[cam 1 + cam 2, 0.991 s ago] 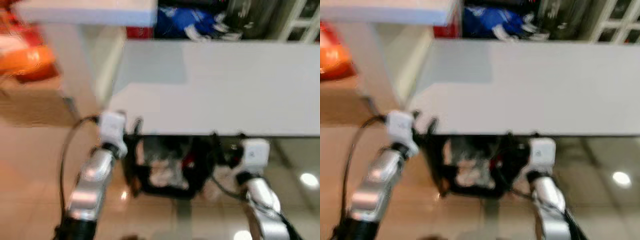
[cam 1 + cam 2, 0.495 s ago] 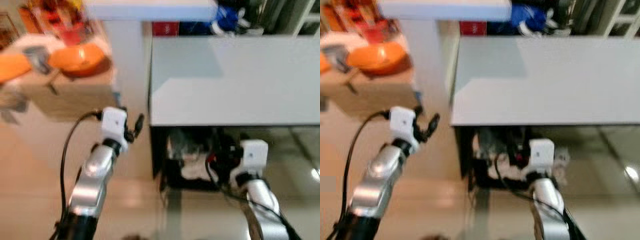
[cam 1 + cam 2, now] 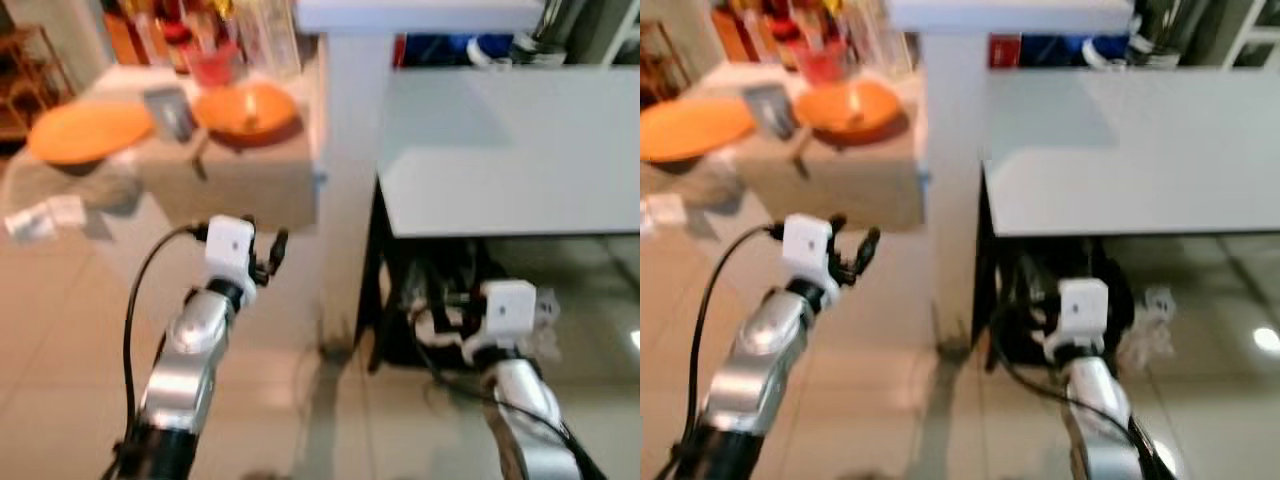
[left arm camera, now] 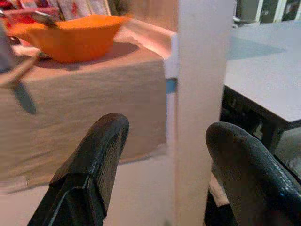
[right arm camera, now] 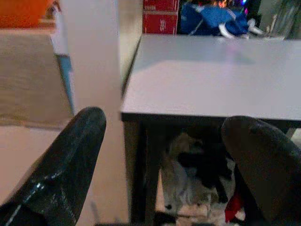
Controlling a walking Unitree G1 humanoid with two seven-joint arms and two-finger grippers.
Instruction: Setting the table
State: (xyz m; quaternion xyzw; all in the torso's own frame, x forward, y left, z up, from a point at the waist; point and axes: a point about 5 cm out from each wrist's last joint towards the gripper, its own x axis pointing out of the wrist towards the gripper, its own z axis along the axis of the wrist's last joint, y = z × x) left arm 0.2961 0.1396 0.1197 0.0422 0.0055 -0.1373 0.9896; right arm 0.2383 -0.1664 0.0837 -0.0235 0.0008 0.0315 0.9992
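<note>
Robot looks to be at getting-close step; nothing picked up yet.

Flat orange plate [image 3: 88, 130] and round orange bowl [image 3: 246, 108] sit on cloth-covered table [image 3: 235, 185], ahead and left of left gripper [image 4: 164, 174].

Left gripper: fingers spread, empty, well apart from bowl.

White pillar [image 3: 350, 170] between tables.

Bare grey table [image 3: 510, 150] ahead of right gripper [image 5: 164, 165], fingers spread, empty.

Next, likely: step closer, reach bowl.

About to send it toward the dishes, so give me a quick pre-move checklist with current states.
1. Left gripper open, nothing held: ok.
2. Right gripper open, nothing held: ok.
3. Orange bowl on the cloth-covered table: ok.
4. Orange plate on that table, beside the bowl: ok.
5. White pillar stands between the cloth-covered table and the grey table: not ok, mind the arms.
6. Bowl's contents: cannot tell.
</note>
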